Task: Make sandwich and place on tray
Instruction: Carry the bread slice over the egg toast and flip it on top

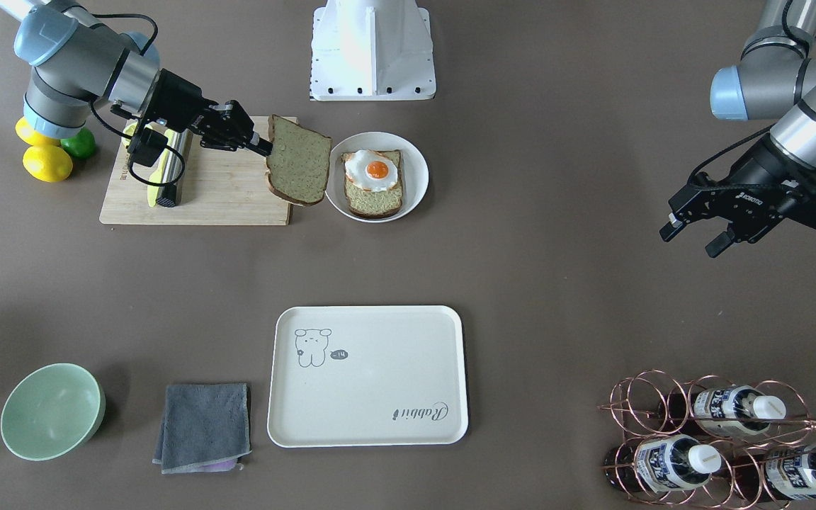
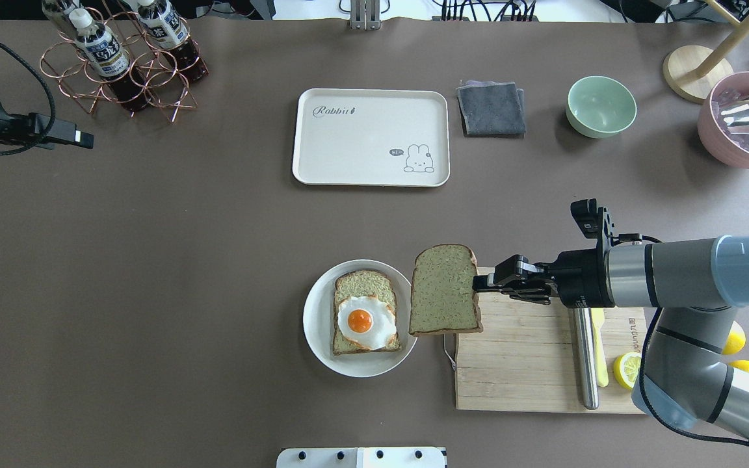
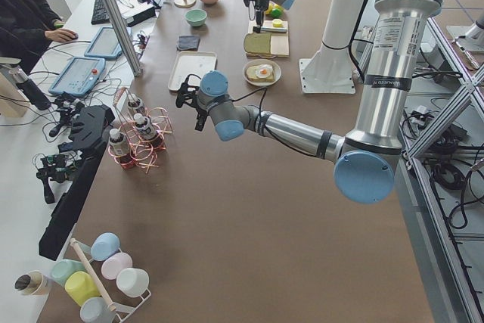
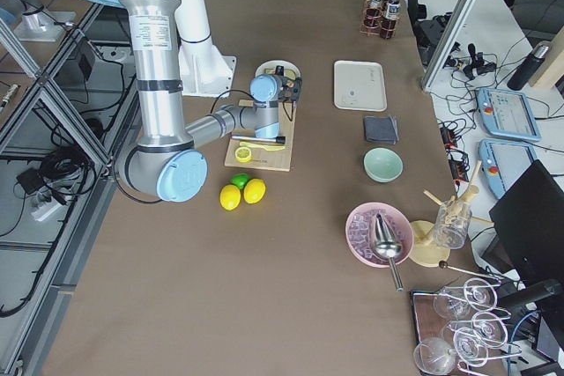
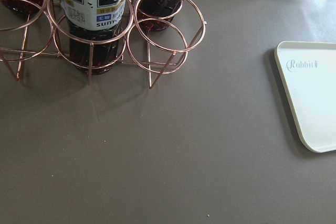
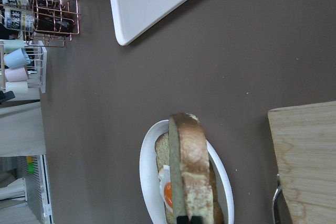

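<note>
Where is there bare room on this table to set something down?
The cream-white tray lies bare. Open brown tabletop spans between the copper bottle rack and the round white plate, and between tray and plate. It is crowded at the wooden cutting board, where the right gripper holds a bread slice near the plate.
</note>
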Tool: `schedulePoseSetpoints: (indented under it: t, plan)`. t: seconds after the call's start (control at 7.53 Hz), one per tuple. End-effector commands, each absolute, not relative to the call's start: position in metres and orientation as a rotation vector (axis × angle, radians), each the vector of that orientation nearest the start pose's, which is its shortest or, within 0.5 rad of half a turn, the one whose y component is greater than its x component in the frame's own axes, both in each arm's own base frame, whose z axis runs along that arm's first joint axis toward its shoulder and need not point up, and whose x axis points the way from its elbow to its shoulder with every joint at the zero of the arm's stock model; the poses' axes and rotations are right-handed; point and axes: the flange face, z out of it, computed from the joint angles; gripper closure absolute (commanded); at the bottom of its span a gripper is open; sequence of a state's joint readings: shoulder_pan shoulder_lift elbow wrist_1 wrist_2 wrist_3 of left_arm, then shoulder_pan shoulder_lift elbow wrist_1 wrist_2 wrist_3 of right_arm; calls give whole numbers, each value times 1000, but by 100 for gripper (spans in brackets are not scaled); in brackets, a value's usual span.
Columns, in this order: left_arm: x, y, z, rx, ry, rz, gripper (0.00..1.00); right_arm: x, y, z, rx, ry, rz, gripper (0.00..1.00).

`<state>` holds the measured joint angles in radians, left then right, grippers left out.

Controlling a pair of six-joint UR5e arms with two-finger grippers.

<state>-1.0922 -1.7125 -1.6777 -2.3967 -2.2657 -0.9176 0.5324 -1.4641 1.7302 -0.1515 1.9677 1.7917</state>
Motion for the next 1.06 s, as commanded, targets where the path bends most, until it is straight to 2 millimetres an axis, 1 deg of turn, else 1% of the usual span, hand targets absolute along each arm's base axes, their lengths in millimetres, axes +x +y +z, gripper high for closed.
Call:
schedulePoseSetpoints:
  t: [0.0,0.13,0.4,0.53,0.66,0.8,0.93]
  plan:
    - [195,-527,438,380,1130,-14,8,-401,-322,378,-35,-1805,239,100]
    - [195,-527,438,380,1130,-14,8,-413,-315,377,-40,-1853,254,100]
    - [195,-527,440,376,1128,-16,8,-450,-292,369,-51,-1930,275,100]
    - [196,-528,446,367,1123,-21,8,-461,-283,362,-52,-1947,282,100]
    - [197,-530,451,363,1119,-19,8,-473,-276,349,-52,-1974,291,100]
    - [197,-531,452,363,1117,-19,8,-479,-275,341,-43,-1986,301,100]
    - [198,-532,454,362,1116,-20,8,-487,-277,344,-41,-1976,304,100]
